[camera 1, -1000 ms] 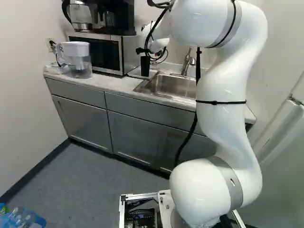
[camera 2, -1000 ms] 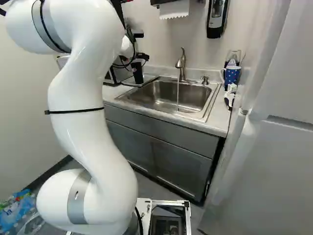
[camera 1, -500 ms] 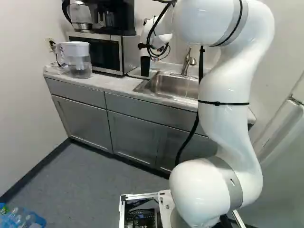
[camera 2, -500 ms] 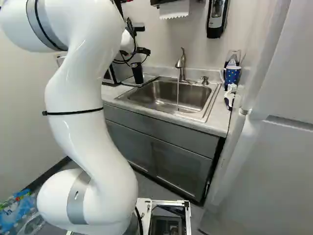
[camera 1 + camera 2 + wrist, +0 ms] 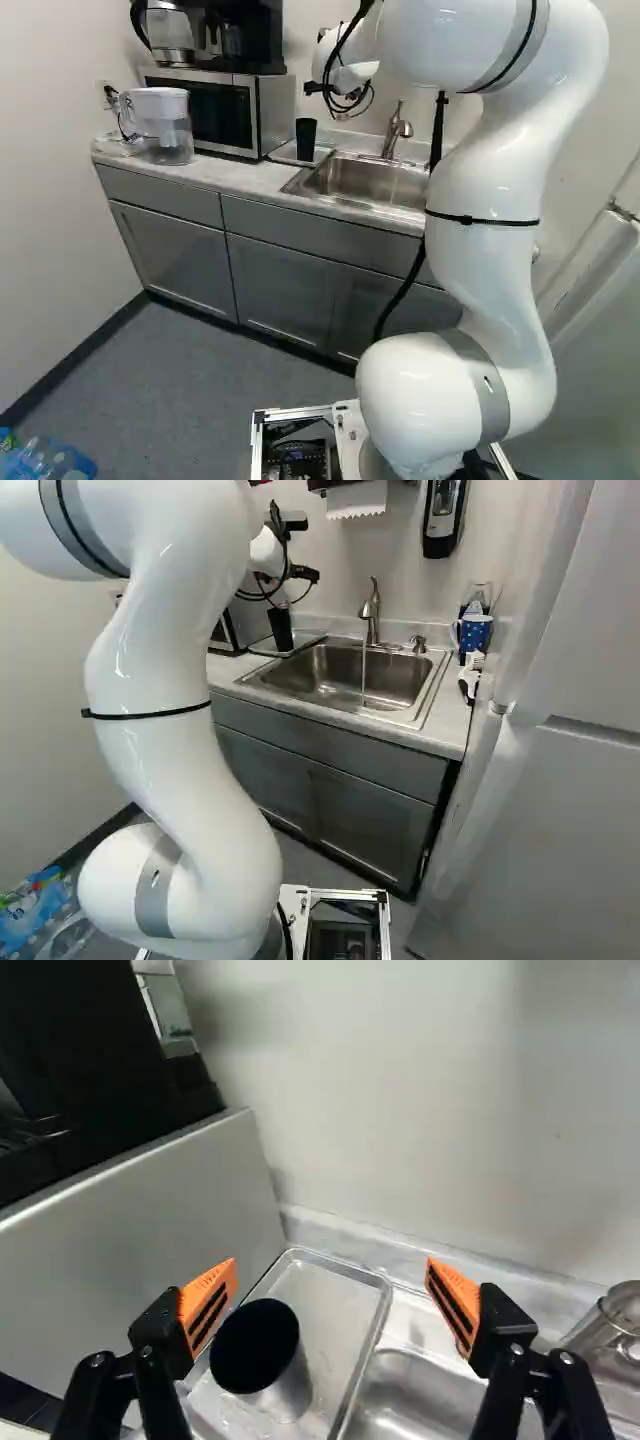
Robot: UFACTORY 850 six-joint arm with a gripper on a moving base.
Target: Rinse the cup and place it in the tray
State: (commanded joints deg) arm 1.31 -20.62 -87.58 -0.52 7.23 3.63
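My gripper (image 5: 314,88) is above and right of the black cup (image 5: 306,138) in the left base view; the fingers are hard to make out there. The cup stands upright in the metal tray (image 5: 286,154), between microwave and sink. In the wrist view the gripper (image 5: 332,1300) is open wide, nothing held between its orange pads. Below it the cup (image 5: 290,1385) shows its dark mouth, closer to one finger than the other, inside the tray (image 5: 345,1305). Water runs from the faucet (image 5: 371,615) into the sink (image 5: 400,680).
A microwave (image 5: 225,112) with a coffee maker on top borders the tray. Left of it stands a water pitcher (image 5: 165,125). The wall rises right behind the tray. Right of the sink are a blue dotted mug (image 5: 475,633) and a white fridge-like panel (image 5: 570,810).
The gripper has moved up and to the right, away from the cup, which stays put in the tray. The upper arm has shifted too. The base has not moved.
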